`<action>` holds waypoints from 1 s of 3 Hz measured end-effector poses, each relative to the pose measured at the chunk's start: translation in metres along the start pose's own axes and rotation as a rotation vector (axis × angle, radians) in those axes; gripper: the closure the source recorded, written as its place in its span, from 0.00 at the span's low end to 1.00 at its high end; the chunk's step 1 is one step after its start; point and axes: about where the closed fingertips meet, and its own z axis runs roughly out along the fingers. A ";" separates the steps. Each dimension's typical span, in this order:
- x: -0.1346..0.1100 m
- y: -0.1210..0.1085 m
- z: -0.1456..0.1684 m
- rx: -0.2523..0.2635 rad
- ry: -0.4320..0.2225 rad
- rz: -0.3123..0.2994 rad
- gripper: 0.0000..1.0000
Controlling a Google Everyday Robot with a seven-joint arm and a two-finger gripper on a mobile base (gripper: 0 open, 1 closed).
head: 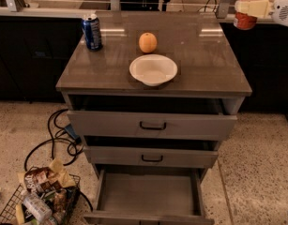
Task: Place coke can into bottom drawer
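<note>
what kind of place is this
Likely an office or lab: grey drawer cabinet, cables on the floor, wire basket of snack packets. The gripper holds the coke can at upper right.

Glossy tabletop (200, 60); top right, plastic pincer (246, 7) clasps metal coke can (245, 22).

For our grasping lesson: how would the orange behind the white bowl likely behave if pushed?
The orange looks round, so it would probably roll on the glossy tabletop, perhaps into the bowl beside it. Its full, undented shape suggests firmness. The gripper, at upper right of the view, holds the coke can.
</note>
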 end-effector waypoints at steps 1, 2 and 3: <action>-0.013 0.009 -0.061 0.030 -0.033 -0.009 1.00; -0.001 0.036 -0.107 0.014 -0.041 -0.002 1.00; 0.036 0.070 -0.145 -0.041 -0.005 0.024 1.00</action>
